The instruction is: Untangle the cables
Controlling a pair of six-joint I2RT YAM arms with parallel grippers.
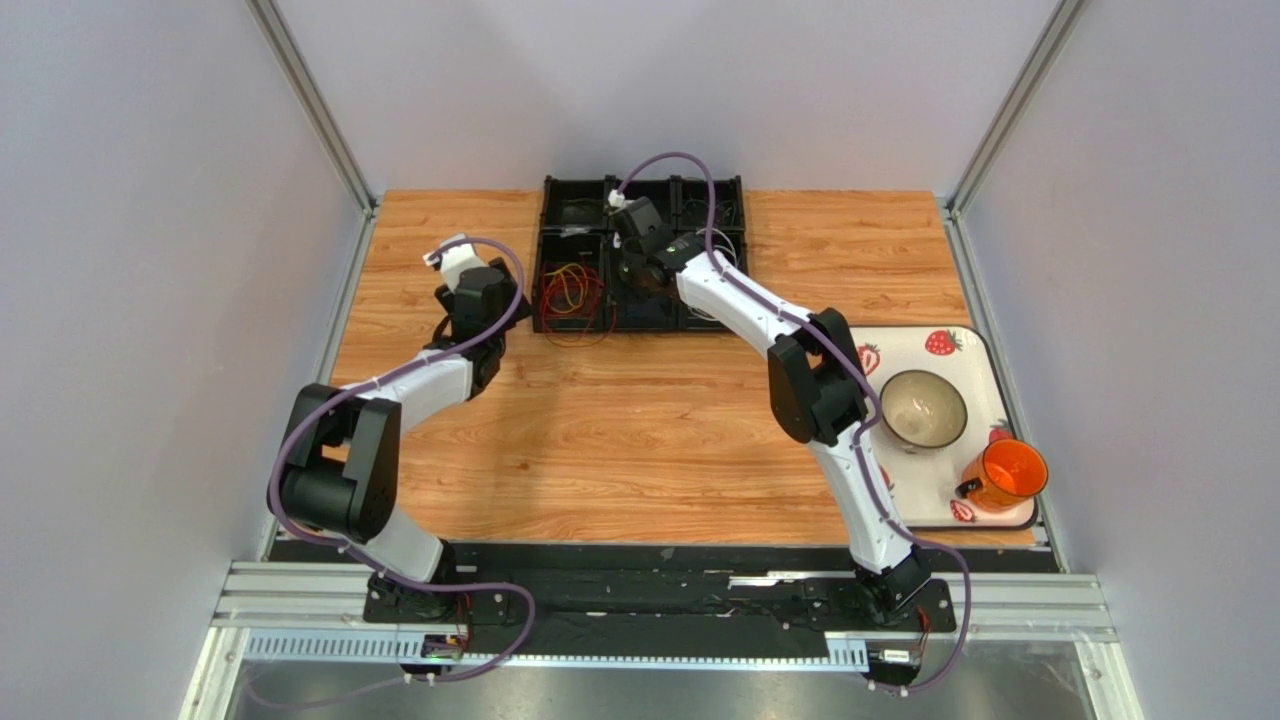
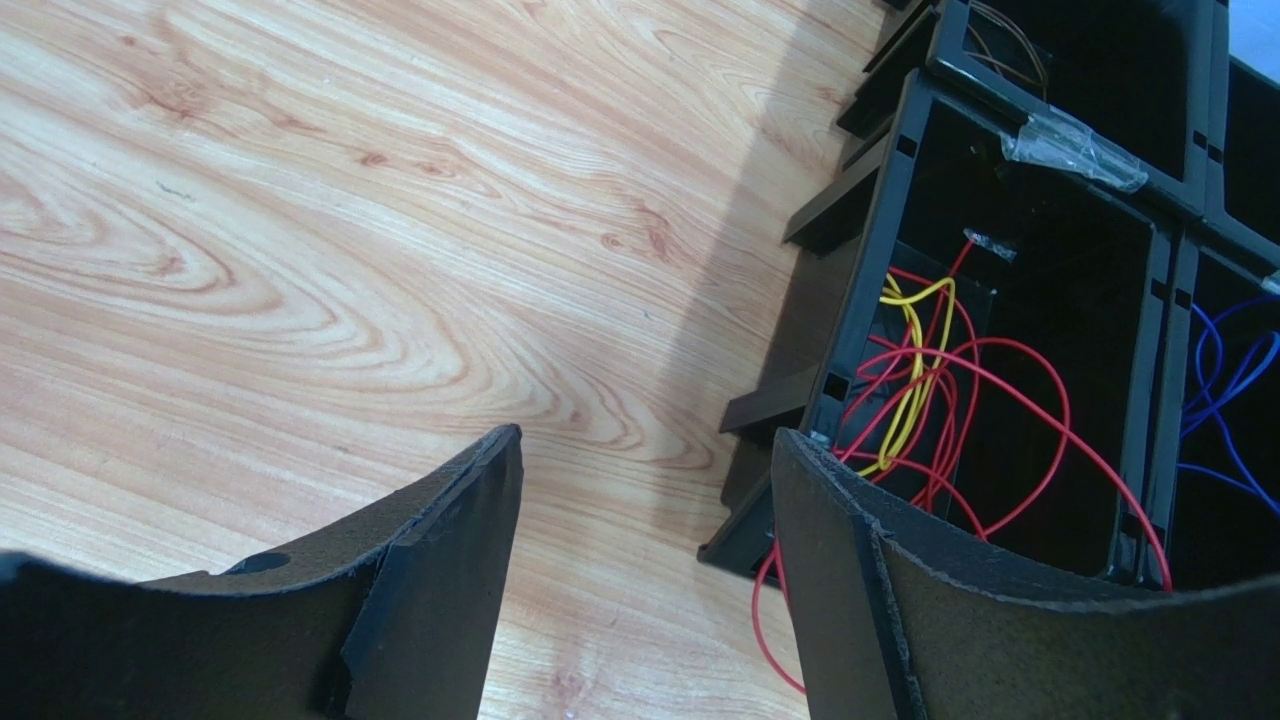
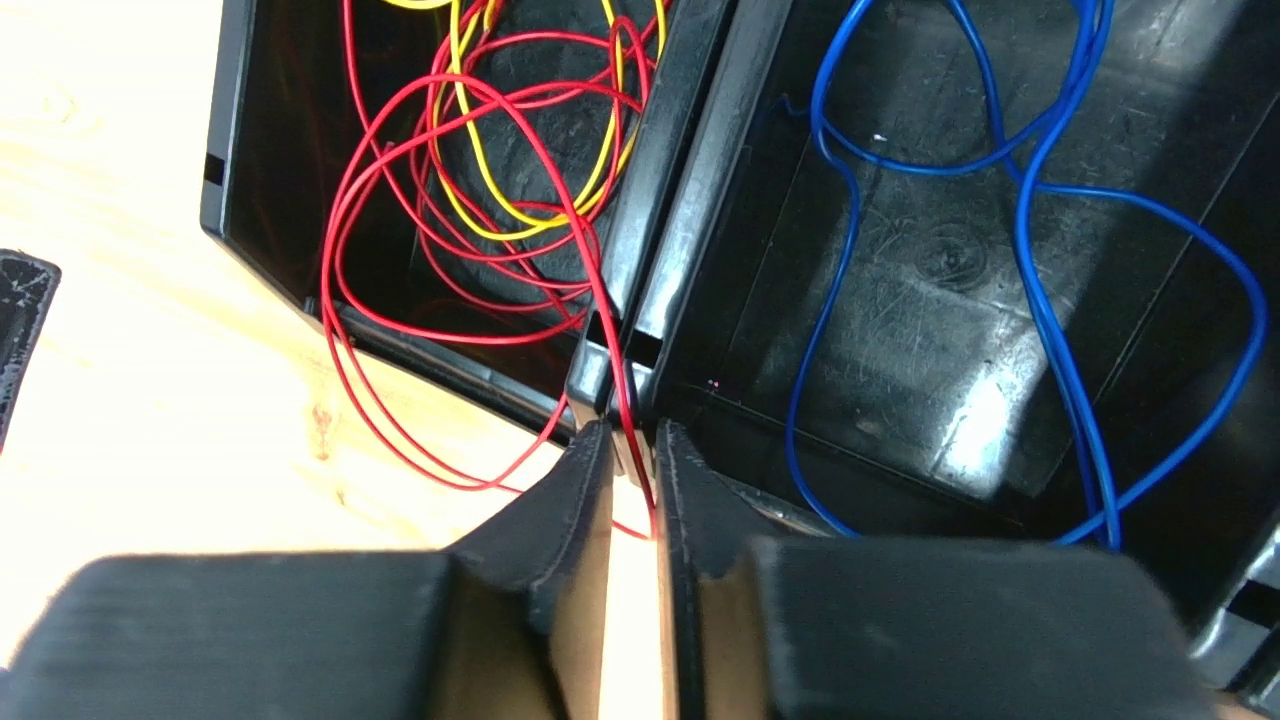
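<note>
Right hand [image 3: 633,450] clamped on red cable [image 3: 451,225] at black tray [image 3: 684,195] divider; left hand [image 2: 646,510] apart beside tray.

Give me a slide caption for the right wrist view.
Right gripper pinching a red cable at the black tray's divider.

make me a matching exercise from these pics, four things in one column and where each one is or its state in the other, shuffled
Things:
1. thin blue cable
2. thin yellow cable
3. left gripper
4. small orange plastic cup

Places or states:
A. on the strawberry-print white tray
B. open above bare wooden tabletop
C. alone in its black bin compartment
D. tangled with the thin red cable

Pairs: 1-C, 2-D, 3-B, 4-A
</note>
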